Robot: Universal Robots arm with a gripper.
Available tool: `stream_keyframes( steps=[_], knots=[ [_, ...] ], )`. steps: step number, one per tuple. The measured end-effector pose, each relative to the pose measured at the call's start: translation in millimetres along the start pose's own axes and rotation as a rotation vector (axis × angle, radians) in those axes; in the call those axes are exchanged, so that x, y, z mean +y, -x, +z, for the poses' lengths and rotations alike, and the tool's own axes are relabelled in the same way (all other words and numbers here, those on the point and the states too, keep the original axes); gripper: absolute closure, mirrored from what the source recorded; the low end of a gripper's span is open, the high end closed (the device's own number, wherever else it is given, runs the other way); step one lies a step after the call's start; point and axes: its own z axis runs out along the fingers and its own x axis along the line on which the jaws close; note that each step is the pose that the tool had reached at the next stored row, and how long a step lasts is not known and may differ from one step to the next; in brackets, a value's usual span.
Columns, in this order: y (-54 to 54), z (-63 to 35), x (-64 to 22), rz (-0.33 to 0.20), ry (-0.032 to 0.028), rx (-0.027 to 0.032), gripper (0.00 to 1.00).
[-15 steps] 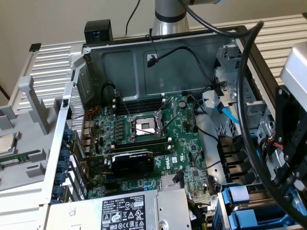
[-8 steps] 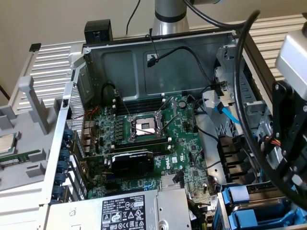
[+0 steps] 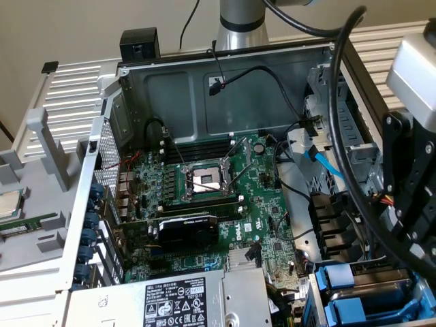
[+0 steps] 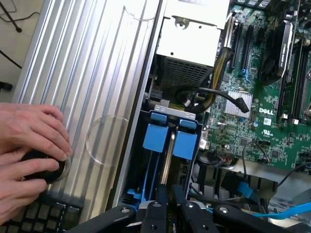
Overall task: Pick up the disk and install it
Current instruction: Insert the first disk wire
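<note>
My gripper (image 4: 167,213) has its black fingers drawn close together, with no clear gap, and hangs just over the drive bay (image 4: 146,160) at the case's near corner, on the exterior view's right. I can't tell whether they pinch anything. The disk (image 4: 185,144) stands on edge in that bay, blue carrier frame up, beside a second blue carrier (image 4: 156,136). Outside the case, a person's hands (image 4: 29,155) rest on a black knob (image 4: 41,167).
</note>
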Motion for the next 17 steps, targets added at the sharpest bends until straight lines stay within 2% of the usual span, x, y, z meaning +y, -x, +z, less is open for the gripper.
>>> stream_keyframes(
  steps=[2, 3, 10, 11, 13, 14, 17],
  knots=[
    [2.7, -0.1, -0.6, 0.001, 0.0045, 0.0098, 0.84],
    [4.5, -0.1, -1.0, 0.002, 0.0073, 0.0166, 0.84],
    [19.0, -0.6, -3.9, 0.011, 0.0269, 0.0810, 0.84],
    [20.6, -0.7, -4.3, 0.012, 0.0285, 0.0874, 0.84],
    [22.8, -1.2, -4.7, 0.013, 0.0306, 0.0962, 0.84],
    [23.2, -1.2, -4.8, 0.014, 0.0310, 0.0978, 0.84],
    [23.6, -1.2, -4.8, 0.023, 0.0323, 0.0972, 0.84]
  ],
)
